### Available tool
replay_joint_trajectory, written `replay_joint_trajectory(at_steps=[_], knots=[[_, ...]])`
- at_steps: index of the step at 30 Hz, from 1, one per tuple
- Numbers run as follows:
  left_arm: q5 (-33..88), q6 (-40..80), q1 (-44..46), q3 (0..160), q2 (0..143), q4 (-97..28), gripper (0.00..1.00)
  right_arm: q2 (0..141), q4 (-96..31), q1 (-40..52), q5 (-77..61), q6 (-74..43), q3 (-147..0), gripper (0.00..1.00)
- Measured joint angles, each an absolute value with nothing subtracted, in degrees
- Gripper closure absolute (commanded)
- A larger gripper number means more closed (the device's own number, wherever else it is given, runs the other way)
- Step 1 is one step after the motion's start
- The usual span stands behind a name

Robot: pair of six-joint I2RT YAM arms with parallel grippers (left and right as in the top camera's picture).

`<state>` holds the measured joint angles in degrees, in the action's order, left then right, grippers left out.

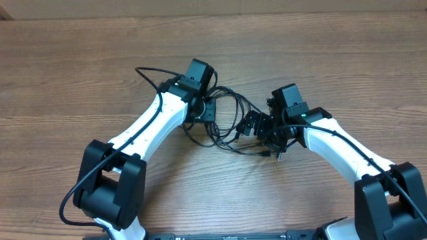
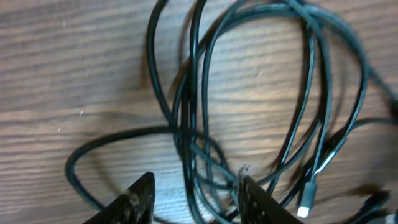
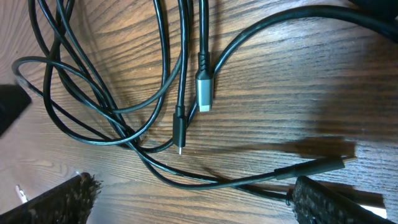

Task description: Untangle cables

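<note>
The cables (image 1: 227, 125) are thin black cords lying in a tangled heap of loops on the wooden table between my two arms. My left gripper (image 1: 204, 110) hovers low over the heap's left side. In the left wrist view its jaws (image 2: 194, 190) stand apart, and several strands (image 2: 186, 143) run between the fingers without being pinched. A white-tipped plug (image 2: 306, 202) lies just right of them. My right gripper (image 1: 259, 128) is at the heap's right side, open wide (image 3: 196, 202), with cords lying on the table between its fingers. A silver plug (image 3: 204, 93) and a small black plug (image 3: 179, 134) lie ahead of it.
The wooden table (image 1: 80, 60) stretches out on all sides of the heap. The cable loop (image 1: 150, 72) out to the far left is my left arm's own. Another plug end (image 3: 323, 165) lies close to my right gripper's right finger (image 3: 336, 202).
</note>
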<state>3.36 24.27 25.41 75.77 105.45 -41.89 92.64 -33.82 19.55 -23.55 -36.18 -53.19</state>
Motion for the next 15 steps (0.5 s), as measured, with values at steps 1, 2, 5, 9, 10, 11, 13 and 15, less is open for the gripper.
replay_joint_trajectory(at_steps=[1,2,5,9,10,11,13,15], knots=[[3.36,25.06,25.41,75.77,105.45,-41.25,0.58,92.64,-33.85,19.55,-23.55,-36.21,-53.19,0.00],[3.36,25.80,25.41,75.77,105.45,-40.64,0.57,92.64,-33.85,19.55,-23.55,-36.18,-53.19,0.00],[3.38,28.56,25.41,75.77,105.45,-40.03,0.53,92.64,-33.80,19.55,-23.55,-36.18,-53.19,0.00],[4.05,31.03,25.43,75.77,105.45,-40.69,0.42,92.64,-33.82,19.59,-23.55,-36.21,-53.19,0.00],[4.08,31.38,25.47,75.77,105.45,-40.73,0.42,92.64,-33.80,19.59,-23.53,-36.23,-53.19,0.00],[4.08,31.51,25.52,75.77,105.45,-40.73,0.42,92.64,-33.85,19.59,-23.53,-36.18,-53.19,0.00],[4.08,31.68,25.52,75.68,105.45,-40.60,0.41,92.64,-33.85,19.59,-23.53,-36.18,-53.19,0.00],[4.08,32.36,25.52,75.35,105.45,-39.88,0.34,92.64,-33.80,19.59,-23.55,-36.18,-53.19,0.00]])
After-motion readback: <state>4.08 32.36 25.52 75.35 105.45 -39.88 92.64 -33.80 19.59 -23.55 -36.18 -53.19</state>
